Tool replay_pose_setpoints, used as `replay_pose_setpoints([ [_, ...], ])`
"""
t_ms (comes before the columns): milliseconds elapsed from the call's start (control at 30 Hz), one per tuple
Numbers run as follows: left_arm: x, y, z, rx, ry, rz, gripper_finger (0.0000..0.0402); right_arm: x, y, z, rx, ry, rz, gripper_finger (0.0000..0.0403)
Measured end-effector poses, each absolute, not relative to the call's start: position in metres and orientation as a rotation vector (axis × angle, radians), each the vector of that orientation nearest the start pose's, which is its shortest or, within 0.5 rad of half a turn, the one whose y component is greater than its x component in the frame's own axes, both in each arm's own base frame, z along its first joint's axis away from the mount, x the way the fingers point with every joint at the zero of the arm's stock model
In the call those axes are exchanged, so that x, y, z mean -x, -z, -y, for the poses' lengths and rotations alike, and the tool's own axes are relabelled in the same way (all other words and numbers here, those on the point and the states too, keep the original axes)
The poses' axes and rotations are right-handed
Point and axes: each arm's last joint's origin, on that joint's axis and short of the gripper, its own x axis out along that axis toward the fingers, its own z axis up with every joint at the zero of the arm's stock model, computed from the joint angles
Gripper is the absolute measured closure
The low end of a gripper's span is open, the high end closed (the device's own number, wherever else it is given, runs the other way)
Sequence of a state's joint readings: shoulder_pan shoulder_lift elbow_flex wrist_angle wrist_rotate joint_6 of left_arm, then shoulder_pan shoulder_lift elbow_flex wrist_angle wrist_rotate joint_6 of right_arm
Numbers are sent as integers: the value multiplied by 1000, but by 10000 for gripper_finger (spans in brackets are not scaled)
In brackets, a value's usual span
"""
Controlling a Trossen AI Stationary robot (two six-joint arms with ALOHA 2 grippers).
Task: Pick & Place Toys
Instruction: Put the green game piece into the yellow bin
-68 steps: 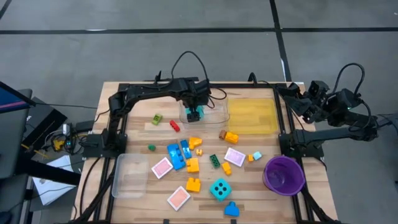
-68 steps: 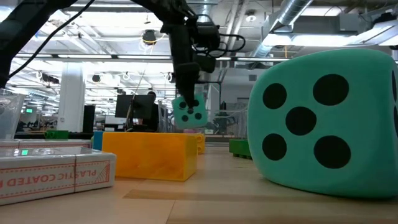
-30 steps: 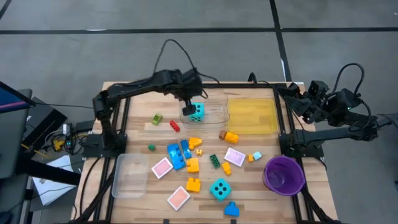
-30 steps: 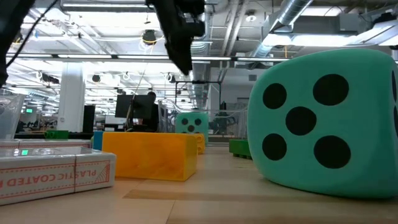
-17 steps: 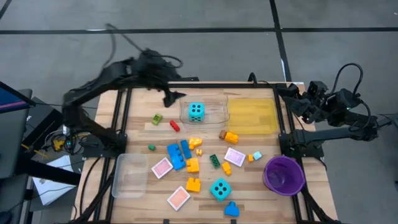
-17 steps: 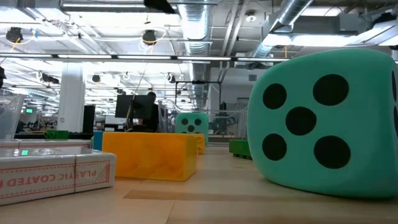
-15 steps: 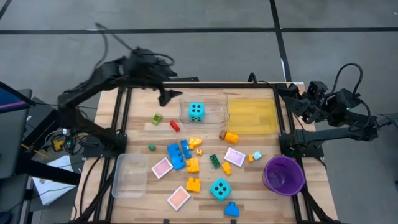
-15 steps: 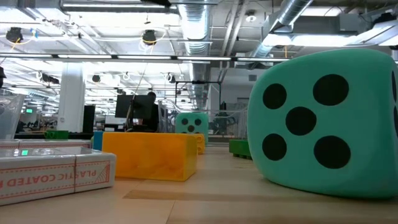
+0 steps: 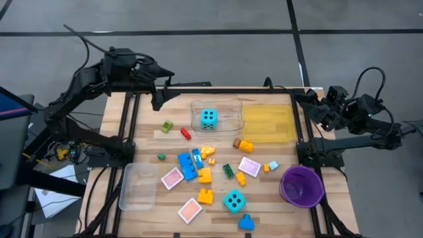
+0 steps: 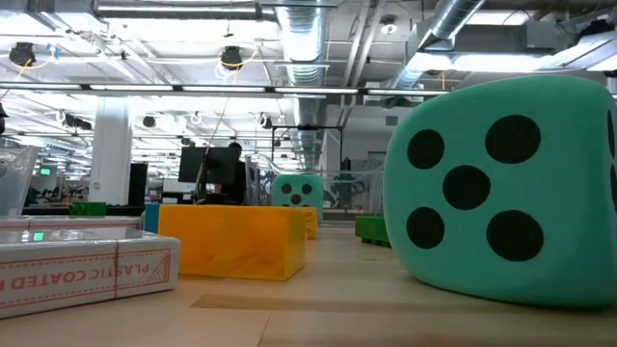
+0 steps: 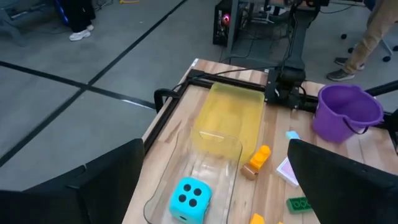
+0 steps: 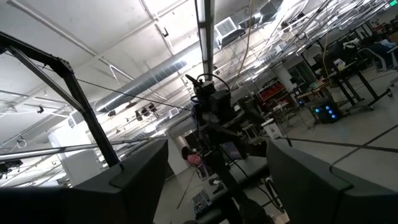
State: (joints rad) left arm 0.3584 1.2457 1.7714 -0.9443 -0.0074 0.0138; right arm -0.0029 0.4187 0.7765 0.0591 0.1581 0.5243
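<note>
Toys lie mostly loose mid-table; one turquoise die [image 9: 208,118] sits in the clear tray [image 9: 228,112]. We hold the left gripper [image 9: 157,100] spread and empty off the far-left corner. Next we should descend squarely over one brick [image 9: 186,166] and avoid crowding its neighbours. The right gripper [image 9: 316,111] is parked at the right edge; it is part open and empty.

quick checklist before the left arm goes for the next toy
1. First die lies in the clear tray: ok.
2. Left end effector open and holding nothing: ok.
3. Left end effector clear of that tray, over the table's far left edge: ok.
4. Second die in the open near the front edge: ok.
5. Right end effector off the table's right side: ok.
6. Yellow tray holds nothing: ok.
</note>
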Motion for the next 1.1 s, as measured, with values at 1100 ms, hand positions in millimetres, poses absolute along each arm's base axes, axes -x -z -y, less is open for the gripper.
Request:
replay_pose_setpoints([
  [1100,-224,-422,-24,102,-188,-1101,34,-76,-390,5,-548,48,431,137],
])
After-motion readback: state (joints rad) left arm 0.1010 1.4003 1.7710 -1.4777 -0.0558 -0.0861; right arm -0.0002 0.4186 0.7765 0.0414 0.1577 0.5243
